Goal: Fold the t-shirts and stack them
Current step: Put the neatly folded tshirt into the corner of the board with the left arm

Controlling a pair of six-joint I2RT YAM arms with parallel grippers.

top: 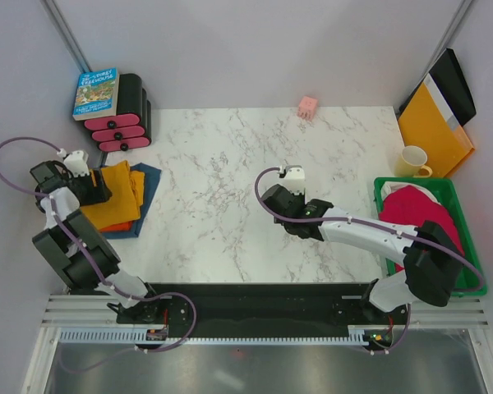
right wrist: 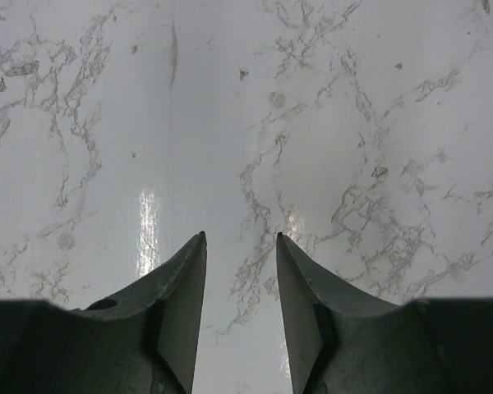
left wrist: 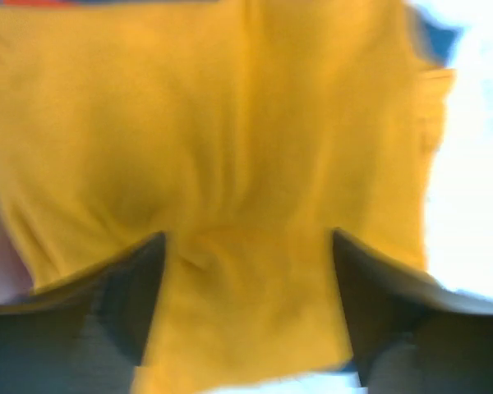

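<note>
T-shirts (top: 119,201) stacked at the left edge of the table (top: 230,164) should be smoothed gently under the spread jaws of the left gripper (left wrist: 248,238), before the pink t-shirt (top: 419,209) in the bin (top: 470,246) is fetched by the right gripper (right wrist: 240,238), jaws parted and empty.

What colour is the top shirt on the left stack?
Top shirt: mustard yellow, clearest in left wrist view.

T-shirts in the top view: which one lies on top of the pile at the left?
The mustard-yellow t-shirt; only edges of the red-orange t-shirt and the blue t-shirt show beneath it.
</note>
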